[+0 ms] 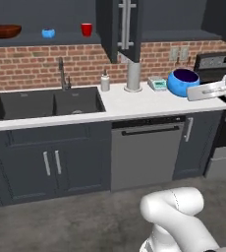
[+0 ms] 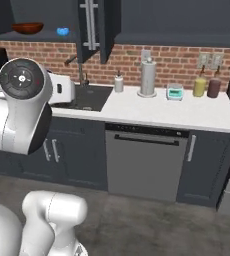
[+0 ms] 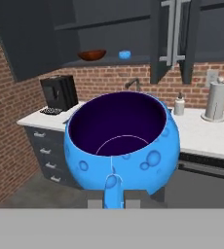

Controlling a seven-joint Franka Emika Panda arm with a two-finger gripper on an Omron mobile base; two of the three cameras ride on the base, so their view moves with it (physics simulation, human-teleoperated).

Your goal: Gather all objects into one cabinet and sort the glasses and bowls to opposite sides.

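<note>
At 12 o'clock above the end effector (image 3: 114, 200), which is gripping the blue bowl (image 3: 122, 146), the cabinet (image 3: 109, 61) is waiting: keep the bowl level beside the wooden bowl (image 3: 91, 54)

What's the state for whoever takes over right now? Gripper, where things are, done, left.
Gripper: shut on the handle of a blue bowl, held in the air in front of the counter.
In the open cabinet above the sink: wooden bowl at the left, small blue bowl in the middle, red cup at the right.
Done: three of four things are on that shelf, cup on the opposite side from the wooden bowl.
Left: carry the held bowl to the shelf and set it on the bowl side, away from the cup.
</note>
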